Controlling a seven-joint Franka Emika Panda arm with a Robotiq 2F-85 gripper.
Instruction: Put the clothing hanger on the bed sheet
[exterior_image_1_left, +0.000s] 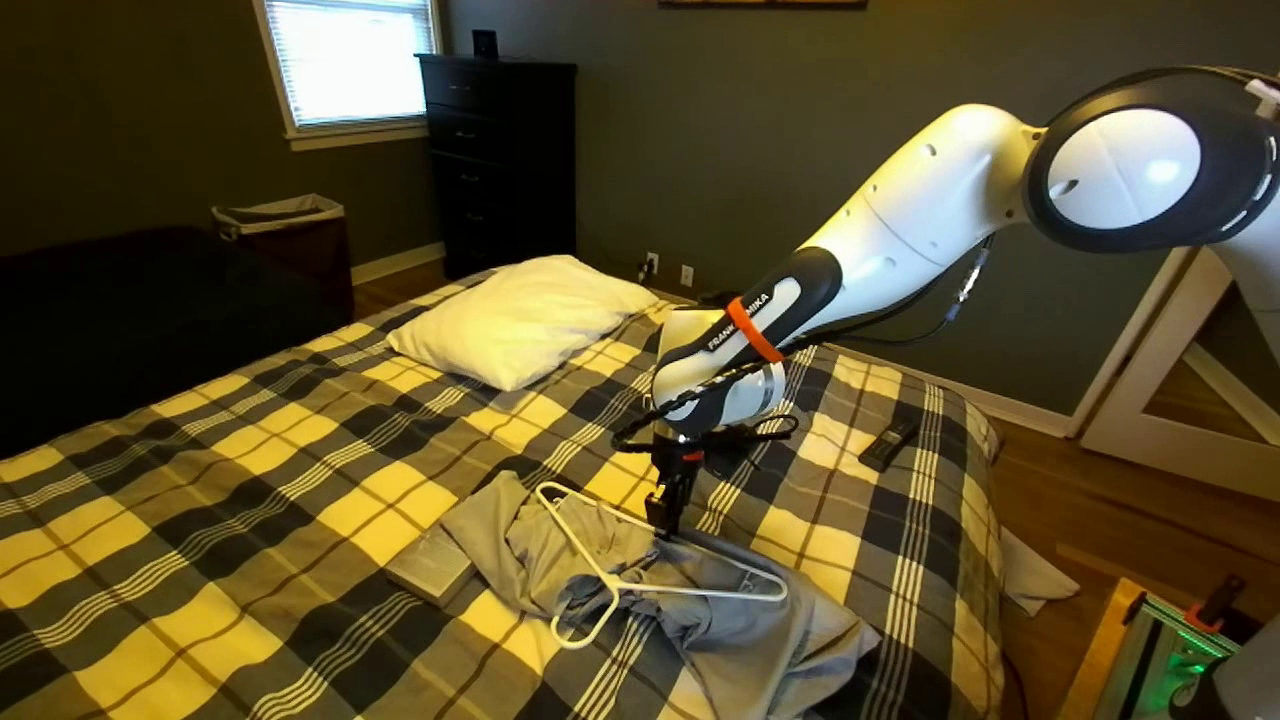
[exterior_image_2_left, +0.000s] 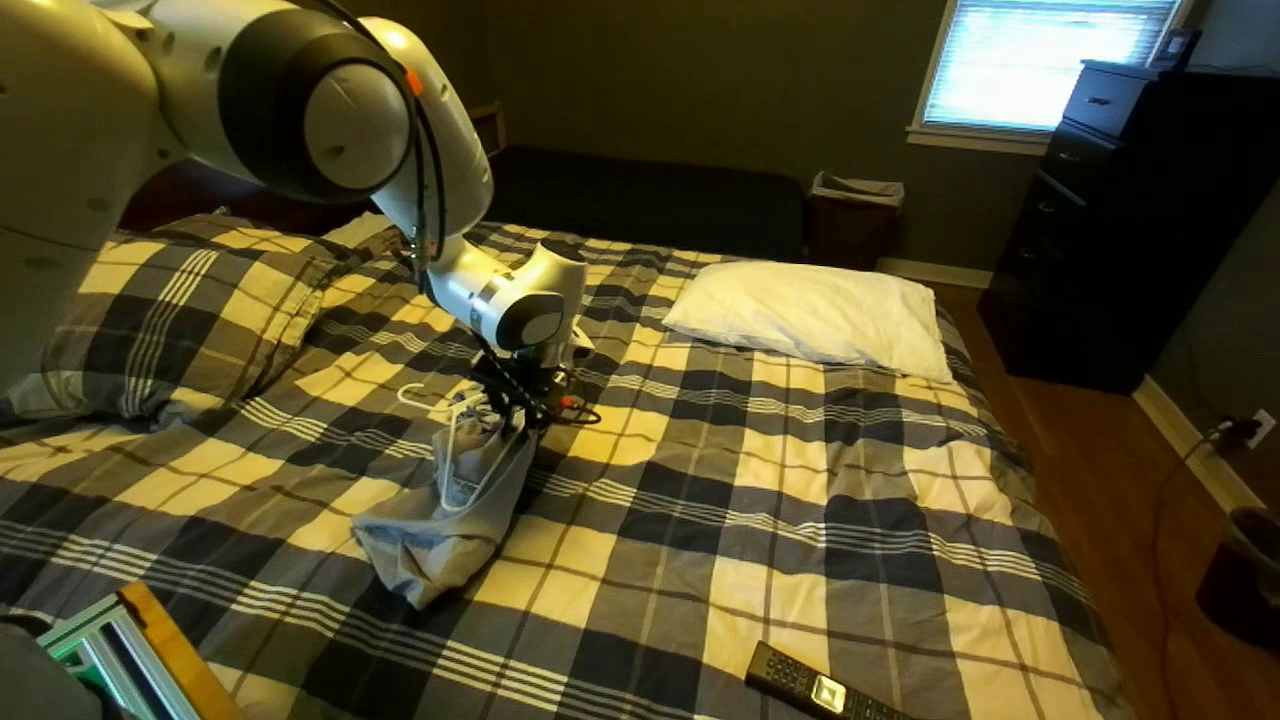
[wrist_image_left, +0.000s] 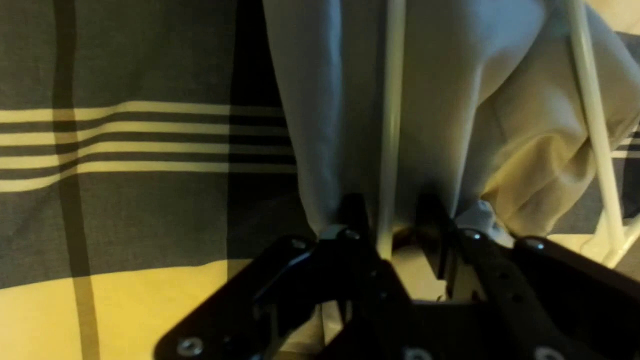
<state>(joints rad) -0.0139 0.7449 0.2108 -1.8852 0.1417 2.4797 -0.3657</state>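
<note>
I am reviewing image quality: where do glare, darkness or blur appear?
In both exterior views, the window glares nearly white, the dresser is very dark; in the wrist view, the dark pincer has blurred tips, the sheet looks sharper.

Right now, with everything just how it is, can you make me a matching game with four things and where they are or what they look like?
Things
1. hanger
2. remote
3. dresser
4. gripper

Where or how
A. near the window
B. open, a hanger bar between its jaws in the wrist view
C. black, lying on the plaid bedding
D. white, over the gray cloth

Right pairs: 1-D, 2-C, 3-A, 4-B
</note>
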